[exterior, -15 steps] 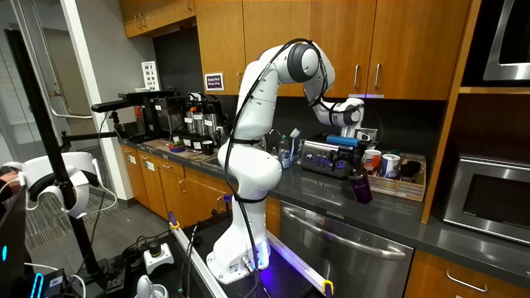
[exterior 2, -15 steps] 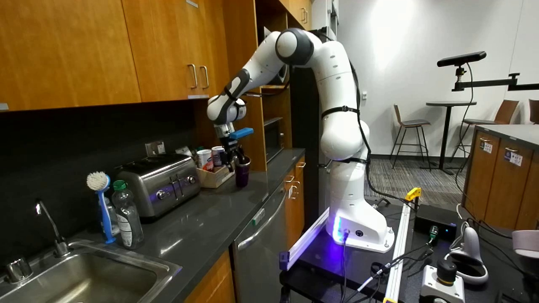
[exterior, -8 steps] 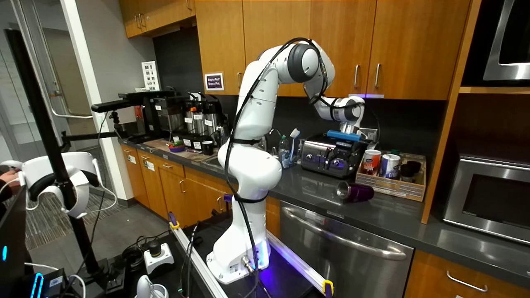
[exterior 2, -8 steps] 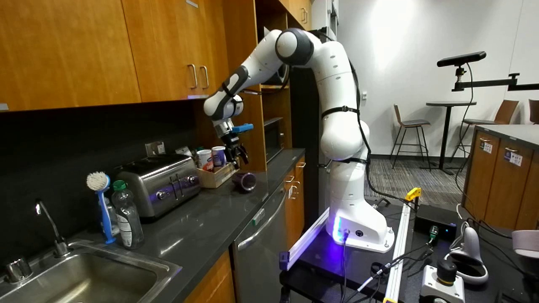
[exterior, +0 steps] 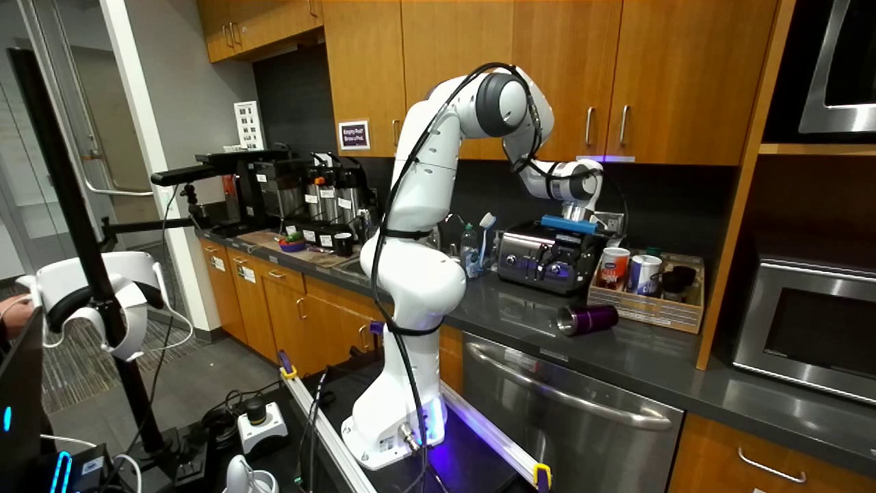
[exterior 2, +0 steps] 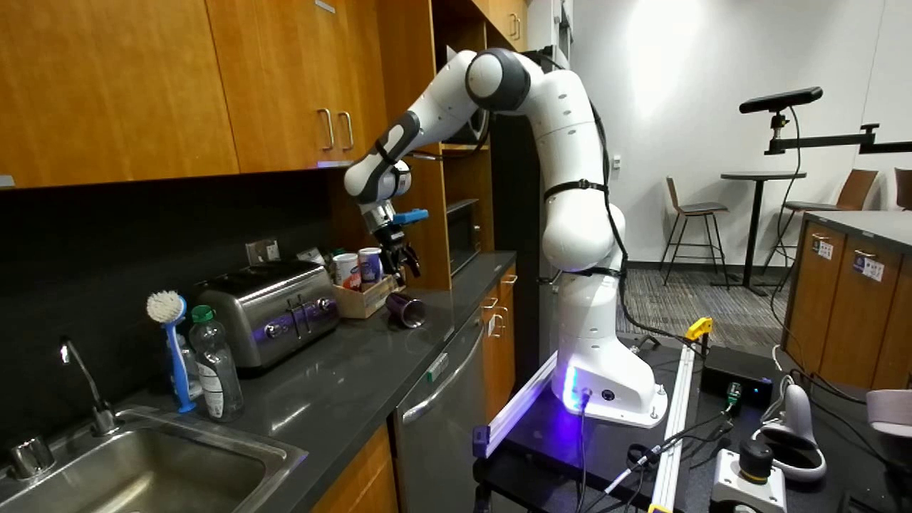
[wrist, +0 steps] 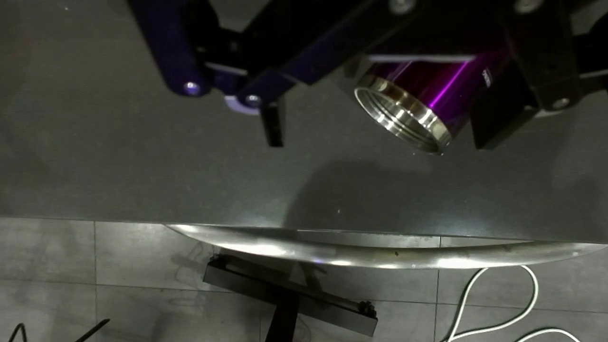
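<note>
Hanging gripper: mine, above the dark counter, my fingers spread wide, pinching nothing.
Purple tumbler: lying on its side on the counter, below my fingers and clear of them; in the wrist view I see it between them.
Tumbler's mouth: open, steel-rimmed, turned away from the box in an exterior view.
Box: just beside the tumbler's closed end; whether they touch I cannot tell. It holds a red-and-white canister and a blue-and-white canister.
Toaster: steel, upright on the counter, near the box; in an exterior view my gripper hangs in front of it.
Sink: well apart from me, a brush and a green-capped bottle standing near its rim.
Dishwasher handle: running along below the counter's edge in the wrist view.
Cabinets: wooden, closed, hung on the wall above toaster and box.
</note>
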Controlling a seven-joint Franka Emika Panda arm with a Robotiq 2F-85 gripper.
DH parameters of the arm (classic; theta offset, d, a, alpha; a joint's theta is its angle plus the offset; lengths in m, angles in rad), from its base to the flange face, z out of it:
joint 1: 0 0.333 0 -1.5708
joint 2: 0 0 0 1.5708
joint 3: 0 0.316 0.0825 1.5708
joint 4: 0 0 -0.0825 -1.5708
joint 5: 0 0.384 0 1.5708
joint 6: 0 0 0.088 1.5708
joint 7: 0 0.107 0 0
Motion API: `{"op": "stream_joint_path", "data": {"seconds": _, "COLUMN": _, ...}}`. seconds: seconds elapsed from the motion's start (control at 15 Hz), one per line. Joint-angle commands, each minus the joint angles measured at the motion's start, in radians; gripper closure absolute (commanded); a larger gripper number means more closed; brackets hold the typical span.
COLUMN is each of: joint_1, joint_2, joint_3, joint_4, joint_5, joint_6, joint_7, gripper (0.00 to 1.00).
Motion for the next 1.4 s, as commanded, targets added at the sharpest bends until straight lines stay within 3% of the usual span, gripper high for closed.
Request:
{"op": "stream_joint_path", "data": {"seconds": 0.0, "joint_1": -0.003, "joint_2": 0.001, "joint_3": 0.004, "joint_4": 0.003, "joint_5": -0.001, "joint_6": -0.003, "joint_7": 0.001, "gripper": 0.00}}
{"op": "stream_joint_path", "data": {"seconds": 0.13, "joint_1": -0.013, "joint_2": 0.006, "joint_3": 0.001, "joint_4": 0.007, "joint_5": 0.014, "joint_6": -0.007, "joint_7": -0.021, "gripper": 0.00}}
{"op": "stream_joint_path", "data": {"seconds": 0.33, "joint_1": -0.055, "joint_2": -0.004, "joint_3": -0.003, "joint_4": -0.018, "joint_5": 0.063, "joint_6": 0.031, "joint_7": -0.168, "gripper": 0.00}}
{"op": "stream_joint_path", "data": {"seconds": 0.47, "joint_1": -0.085, "joint_2": -0.022, "joint_3": -0.002, "joint_4": -0.052, "joint_5": 0.089, "joint_6": 0.101, "joint_7": -0.296, "gripper": 0.00}}
{"op": "stream_joint_path", "data": {"seconds": 0.6, "joint_1": -0.104, "joint_2": -0.042, "joint_3": 0.000, "joint_4": -0.094, "joint_5": 0.131, "joint_6": 0.215, "joint_7": -0.341, "gripper": 0.00}}
{"op": "stream_joint_path", "data": {"seconds": 0.87, "joint_1": -0.093, "joint_2": -0.088, "joint_3": 0.002, "joint_4": -0.200, "joint_5": 0.148, "joint_6": 0.464, "joint_7": -0.283, "gripper": 0.00}}
{"op": "stream_joint_path", "data": {"seconds": 1.33, "joint_1": -0.050, "joint_2": -0.170, "joint_3": 0.015, "joint_4": -0.344, "joint_5": 0.181, "joint_6": 0.734, "joint_7": -0.141, "gripper": 0.00}}
